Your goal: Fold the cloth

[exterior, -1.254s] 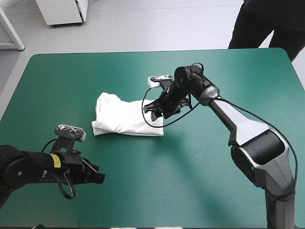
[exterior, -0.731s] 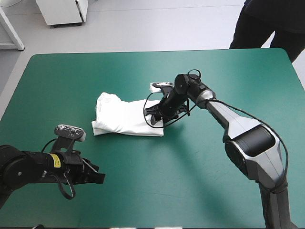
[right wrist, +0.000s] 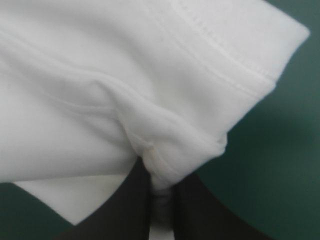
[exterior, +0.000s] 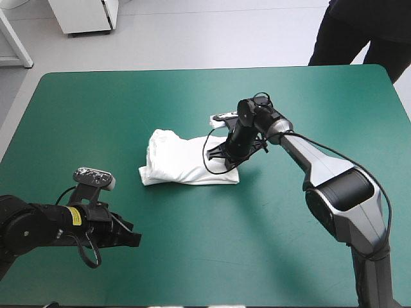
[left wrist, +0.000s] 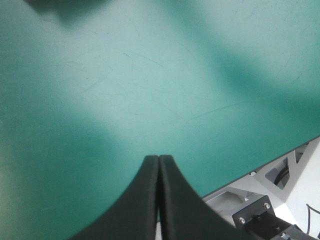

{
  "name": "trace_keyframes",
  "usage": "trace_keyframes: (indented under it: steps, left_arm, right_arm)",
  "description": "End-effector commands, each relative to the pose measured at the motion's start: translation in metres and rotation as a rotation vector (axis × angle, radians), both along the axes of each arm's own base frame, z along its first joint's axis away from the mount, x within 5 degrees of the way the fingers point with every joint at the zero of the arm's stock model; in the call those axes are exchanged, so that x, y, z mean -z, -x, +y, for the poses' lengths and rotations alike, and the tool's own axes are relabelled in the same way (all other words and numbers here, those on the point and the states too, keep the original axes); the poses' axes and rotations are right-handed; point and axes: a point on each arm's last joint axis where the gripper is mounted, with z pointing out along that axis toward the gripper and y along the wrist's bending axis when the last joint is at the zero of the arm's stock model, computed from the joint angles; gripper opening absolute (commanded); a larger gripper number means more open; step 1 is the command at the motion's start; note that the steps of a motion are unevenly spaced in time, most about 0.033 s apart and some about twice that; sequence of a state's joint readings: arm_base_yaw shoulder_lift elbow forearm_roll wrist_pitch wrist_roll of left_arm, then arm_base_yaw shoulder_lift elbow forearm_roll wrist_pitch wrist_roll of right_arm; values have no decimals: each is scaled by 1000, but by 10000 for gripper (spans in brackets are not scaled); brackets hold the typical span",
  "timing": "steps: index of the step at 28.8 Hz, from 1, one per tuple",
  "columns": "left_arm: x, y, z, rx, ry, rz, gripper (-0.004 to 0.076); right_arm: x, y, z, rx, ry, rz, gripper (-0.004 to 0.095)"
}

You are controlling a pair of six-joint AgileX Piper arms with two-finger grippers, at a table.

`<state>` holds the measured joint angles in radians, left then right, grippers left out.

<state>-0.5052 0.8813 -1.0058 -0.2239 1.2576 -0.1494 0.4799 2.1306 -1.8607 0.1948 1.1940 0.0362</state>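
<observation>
Surface (exterior: 90, 109): teal-green cover, which fills most of the high view. Item one, the T-shirt (exterior: 180, 163): white, a folded bundle lying flat near the middle of the surface, its long side running left to right, the left end thicker and rumpled, the right end squared off. In the right wrist view we note a stitched hem (right wrist: 225, 55) along one edge and a small gathered fold of cloth drawn down between the black fingers. Item two, the right pincer (exterior: 230, 160): lowered onto the bundle's right end, close to its near corner, and clenched on a pinch of the T-shirt, the fingers all but meeting with the fabric between them. Item three, the left pincer (left wrist: 159, 160): well apart from the T-shirt, high over the bare cover near the surface's near left corner, clenched on nothing, its two black fingers meeting in one pointed arch.
</observation>
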Motion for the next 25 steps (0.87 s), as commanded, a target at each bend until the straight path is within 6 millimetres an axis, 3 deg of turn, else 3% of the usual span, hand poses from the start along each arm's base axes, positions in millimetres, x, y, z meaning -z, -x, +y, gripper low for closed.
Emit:
trace_keyframes:
  steps: [1, 5, 18, 25]
  left_arm:
    - [-8, 4, 0, 8, 26, -2, -22]
    - [-8, 4, 0, 8, 26, -2, -22]
    - [-8, 5, 0, 15, 20, 2, -22]
    - [-8, 5, 0, 15, 20, 2, -22]
  right_arm:
    - [-47, -1, -39, 38, 85, -110, -17]
    - [-60, -5, -89, 121, 150, -143, -17]
    - [-56, 12, -258, 440, 206, -52, -16]
    - [-57, 23, -329, 594, 217, -68, -16]
